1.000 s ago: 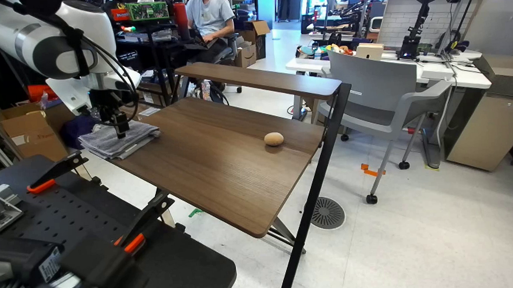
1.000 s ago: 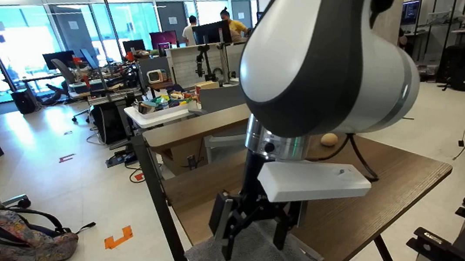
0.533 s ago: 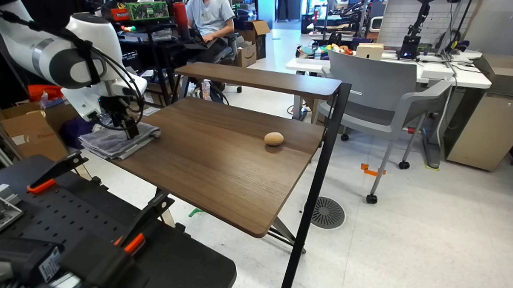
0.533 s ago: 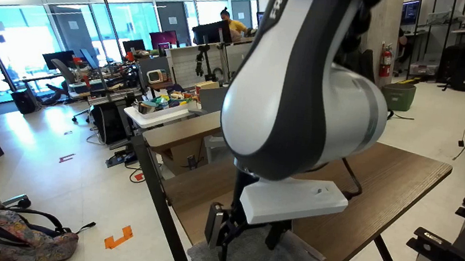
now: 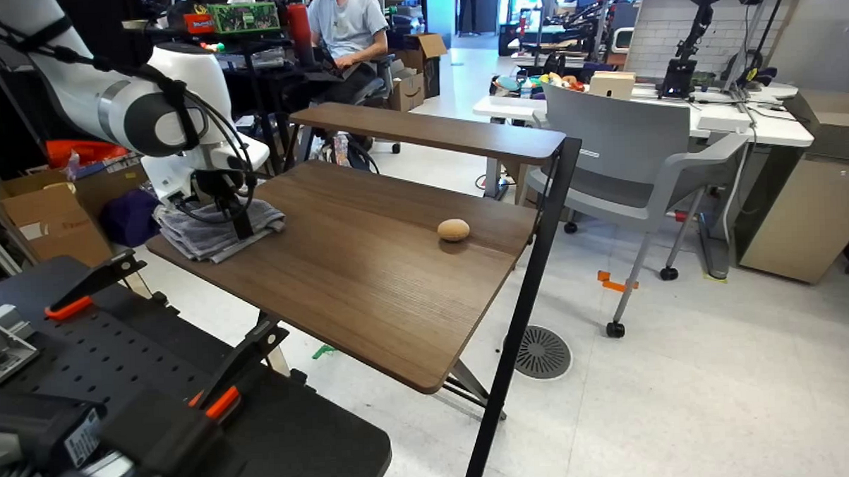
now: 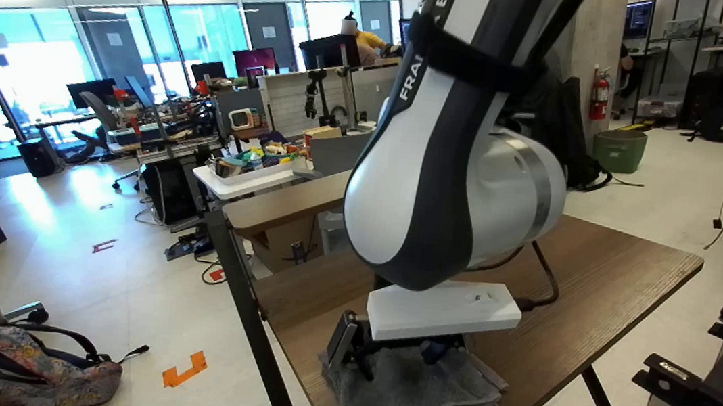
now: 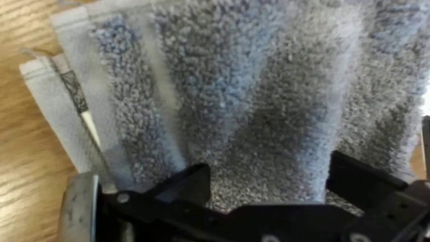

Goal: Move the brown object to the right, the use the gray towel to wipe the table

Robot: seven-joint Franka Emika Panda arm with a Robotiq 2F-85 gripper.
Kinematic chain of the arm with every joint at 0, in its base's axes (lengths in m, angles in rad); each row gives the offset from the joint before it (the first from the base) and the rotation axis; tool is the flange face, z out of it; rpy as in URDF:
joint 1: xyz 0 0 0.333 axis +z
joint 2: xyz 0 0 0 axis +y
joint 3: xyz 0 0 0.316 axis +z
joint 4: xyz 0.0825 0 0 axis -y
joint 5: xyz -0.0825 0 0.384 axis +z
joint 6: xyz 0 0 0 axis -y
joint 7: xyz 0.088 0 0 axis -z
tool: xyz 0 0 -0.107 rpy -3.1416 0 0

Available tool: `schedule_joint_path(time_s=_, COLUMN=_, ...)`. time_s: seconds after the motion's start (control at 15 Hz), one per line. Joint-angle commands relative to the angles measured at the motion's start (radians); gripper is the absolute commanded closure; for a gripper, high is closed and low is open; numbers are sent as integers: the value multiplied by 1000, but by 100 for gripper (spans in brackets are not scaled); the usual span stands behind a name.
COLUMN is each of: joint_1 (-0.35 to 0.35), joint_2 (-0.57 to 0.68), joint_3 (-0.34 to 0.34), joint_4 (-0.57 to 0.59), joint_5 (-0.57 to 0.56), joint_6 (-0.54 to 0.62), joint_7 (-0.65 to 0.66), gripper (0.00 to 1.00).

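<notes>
Wrist view, gray towel (image 7: pixel 255 101) (rumpled), under and between parted fingers (image 7: pixel 191 184)

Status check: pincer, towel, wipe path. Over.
Pincer open. Gray towel beneath it, rumpled on table. Brown object there too, apart from towel; might block a full wipe.

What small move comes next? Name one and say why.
Probably slide the towel slightly along the table toward the lump, pressing lightly: the open gripper seems to rest on the rumpled towel, and the lump sits well apart, leaving room to wipe.
</notes>
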Motion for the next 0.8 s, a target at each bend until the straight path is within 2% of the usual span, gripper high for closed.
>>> schedule_joint_path(time_s=0.0, joint_1=-38, joint_2=101, joint_3=-66, joint_4=128, joint_5=7, joint_6=-48, joint_7=44, gripper=0)
schedule_joint_path(time_s=0.33, joint_1=-148, joint_2=177, joint_3=-130, joint_4=277, joint_5=26, joint_6=-33, joint_7=95, gripper=0)
schedule_joint_path(time_s=0.47, joint_1=-199, joint_2=221, joint_3=-132, joint_4=359, joint_5=38, joint_6=-52, joint_7=116, gripper=0)
schedule_joint_path(time_s=0.73, joint_1=-241, joint_2=268, joint_3=-129, joint_4=445, joint_5=42, joint_6=-53, joint_7=168, gripper=0)
